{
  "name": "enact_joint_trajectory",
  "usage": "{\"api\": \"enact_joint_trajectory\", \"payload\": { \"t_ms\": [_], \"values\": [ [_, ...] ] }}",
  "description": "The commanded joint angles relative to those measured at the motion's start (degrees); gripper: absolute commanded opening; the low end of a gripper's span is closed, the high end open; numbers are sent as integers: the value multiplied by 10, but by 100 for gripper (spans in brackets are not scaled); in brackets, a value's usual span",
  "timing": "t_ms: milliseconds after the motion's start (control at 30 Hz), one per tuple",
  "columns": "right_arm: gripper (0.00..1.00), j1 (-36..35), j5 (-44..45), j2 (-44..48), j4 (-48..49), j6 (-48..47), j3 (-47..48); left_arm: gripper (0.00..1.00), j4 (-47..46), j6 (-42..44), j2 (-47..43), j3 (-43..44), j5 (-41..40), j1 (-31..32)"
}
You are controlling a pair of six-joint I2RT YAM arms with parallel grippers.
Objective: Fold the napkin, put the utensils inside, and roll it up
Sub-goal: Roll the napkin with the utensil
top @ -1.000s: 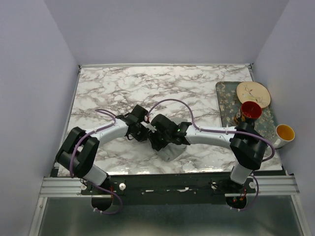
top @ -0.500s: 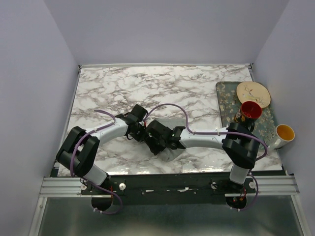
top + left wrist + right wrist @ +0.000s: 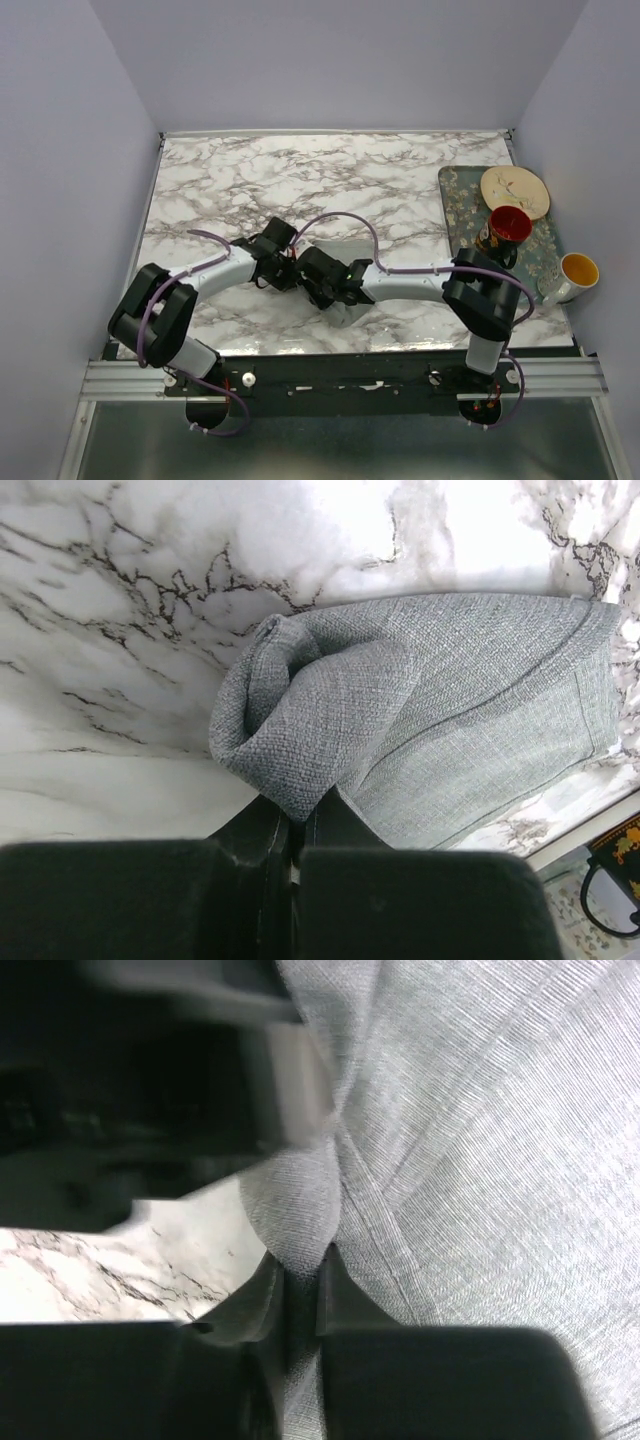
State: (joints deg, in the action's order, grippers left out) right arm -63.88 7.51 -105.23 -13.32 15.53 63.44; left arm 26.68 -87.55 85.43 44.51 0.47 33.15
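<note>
The left gripper [image 3: 297,830] and right gripper [image 3: 297,1280] both pinch the one grey napkin [image 3: 450,710]. One tray [image 3: 460,225] holds one plate [image 3: 514,190] and one red cup [image 3: 508,225], with one other cup [image 3: 578,270] beside.

Robot test booth in a lab
Plain walls [image 3: 330,60] box in a marble table [image 3: 250,180]; the left arm [image 3: 215,270] and right arm [image 3: 420,285] are bolted to a rail [image 3: 340,378] at its near edge.

We see open marble across the far half of the table [image 3: 250,170], room for a gripper to pass. The tray [image 3: 455,205], plate [image 3: 514,190] and red cup [image 3: 508,225] block the right edge; the left arm [image 3: 225,268] and right arm [image 3: 410,285] crowd the near middle over the napkin [image 3: 347,247].
</note>
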Motion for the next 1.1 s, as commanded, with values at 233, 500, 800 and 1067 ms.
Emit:
{"api": "enact_joint_trajectory", "payload": {
  "t_ms": [233,500,800,1067],
  "values": [
    [1,49,-205,37,238,34,-157,66,-18,117,-105,-11,-53,1],
    [0,116,-419,8,329,78,-184,69,24,142,-118,10,-44,-14],
    [1,173,-538,-74,221,79,-112,63,43,140,-136,-4,-15,-15],
    [2,201,-601,-135,171,71,-63,61,46,117,-155,-56,26,6]
  ]
}}
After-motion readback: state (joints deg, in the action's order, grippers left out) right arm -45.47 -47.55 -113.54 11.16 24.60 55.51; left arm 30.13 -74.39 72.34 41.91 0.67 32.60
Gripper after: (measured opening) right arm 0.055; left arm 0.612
